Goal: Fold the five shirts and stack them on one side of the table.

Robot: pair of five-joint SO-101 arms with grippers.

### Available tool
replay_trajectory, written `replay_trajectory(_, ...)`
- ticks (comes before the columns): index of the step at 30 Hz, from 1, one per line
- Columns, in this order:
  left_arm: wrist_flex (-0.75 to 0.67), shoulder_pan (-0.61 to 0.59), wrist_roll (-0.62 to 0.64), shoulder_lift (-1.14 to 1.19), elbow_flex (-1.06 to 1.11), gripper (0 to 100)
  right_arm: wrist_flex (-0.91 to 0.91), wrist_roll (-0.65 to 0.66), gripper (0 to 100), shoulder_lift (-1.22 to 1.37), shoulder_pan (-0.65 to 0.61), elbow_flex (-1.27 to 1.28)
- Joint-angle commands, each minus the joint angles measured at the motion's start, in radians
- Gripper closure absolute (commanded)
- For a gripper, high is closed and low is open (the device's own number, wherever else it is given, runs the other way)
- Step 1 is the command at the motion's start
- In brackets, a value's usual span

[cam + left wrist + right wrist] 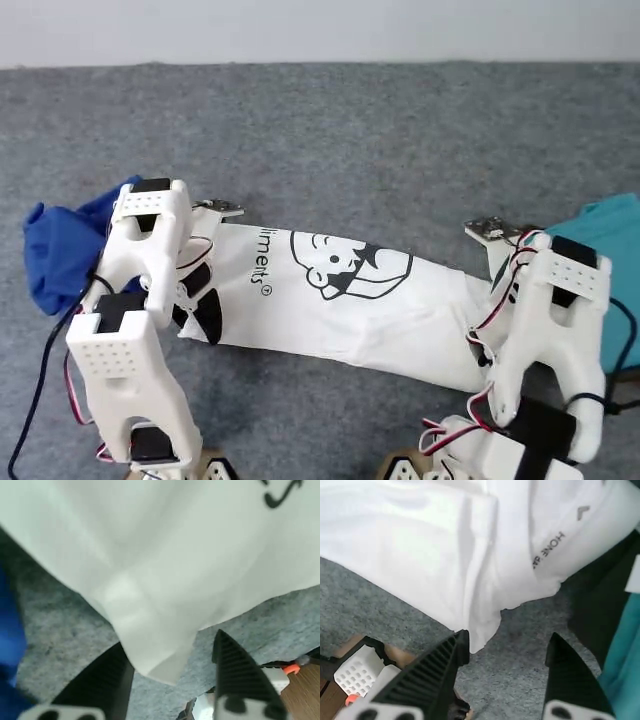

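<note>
A white shirt [340, 300] with a black cartoon print lies as a long band across the grey mat [330, 130], stretched between both arms. My left gripper [197, 303] hovers at its left end. In the left wrist view this gripper [170, 682] is open, and the shirt's hem corner [155, 655] hangs down between the black fingers [237, 672] without being pinched. My right gripper [483, 345] is at the shirt's right end. It [500, 680] is open just above the mat, with the shirt's corner [480, 630] close to one finger [432, 672].
A crumpled blue shirt [60, 250] lies left of the left arm, and a teal shirt [610, 260] lies under the right arm at the table's right edge. Servo cables hang by both arms. Wooden table edge [302, 695] shows near the arms' bases.
</note>
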Motion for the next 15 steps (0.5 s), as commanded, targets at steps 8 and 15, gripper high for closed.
replay_trajectory(8,-0.114,-0.086,-0.009,-0.048,-0.197,77,0.007,-0.005,74.2,-0.016,0.004,-0.032)
replay_trajectory(15,-0.086,-0.167,-0.009,-0.046,-0.259,77,0.005,-0.009,74.3,-0.016,0.004,-0.032)
